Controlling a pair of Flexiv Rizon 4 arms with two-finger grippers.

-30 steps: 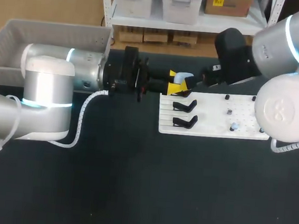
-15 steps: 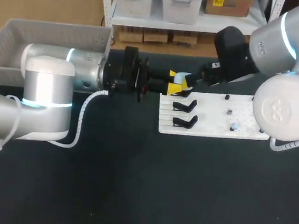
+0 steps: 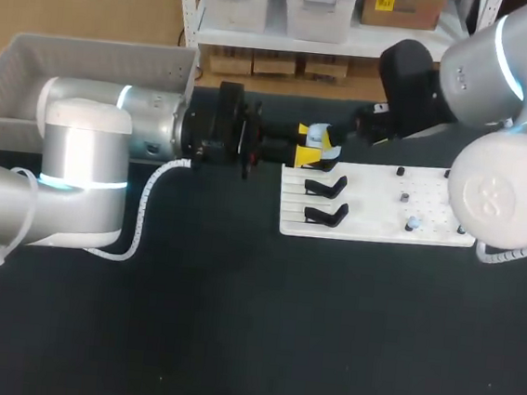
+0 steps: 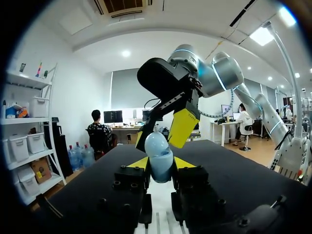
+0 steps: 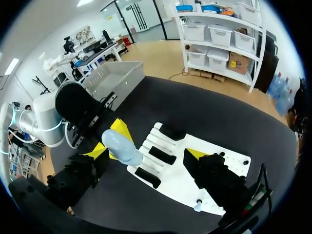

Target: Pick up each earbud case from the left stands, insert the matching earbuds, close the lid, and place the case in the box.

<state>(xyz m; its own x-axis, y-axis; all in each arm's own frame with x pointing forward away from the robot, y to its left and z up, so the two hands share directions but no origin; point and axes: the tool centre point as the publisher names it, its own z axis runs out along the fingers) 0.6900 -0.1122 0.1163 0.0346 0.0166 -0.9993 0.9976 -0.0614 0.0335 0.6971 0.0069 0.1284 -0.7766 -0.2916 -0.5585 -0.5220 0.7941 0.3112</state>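
A pale blue earbud case [image 4: 159, 155] stands upright between the yellow tips of my left gripper [image 4: 160, 165], which is shut on it above the far edge of the white board [image 3: 375, 204]. In the head view the case [image 3: 319, 134] hangs at the board's far left corner. My right gripper [image 5: 145, 153] is wide open around the case [image 5: 120, 146], which sits nearer one finger without touching either. One of its yellow fingers [image 4: 182, 127] rises just behind the case. Black stands [image 3: 326, 186] on the board's left are bare. A small blue earbud [image 3: 411, 223] sits on the right part.
A grey box [image 3: 70, 72] stands at the back left, behind my left arm. Small pegs [image 3: 404, 197] dot the right half of the white board. Dark table surface spreads in front of the board and both arms.
My right arm's wrist has shifted a little toward the back and left, its gripper staying open near the case. The left arm and the case have not moved.
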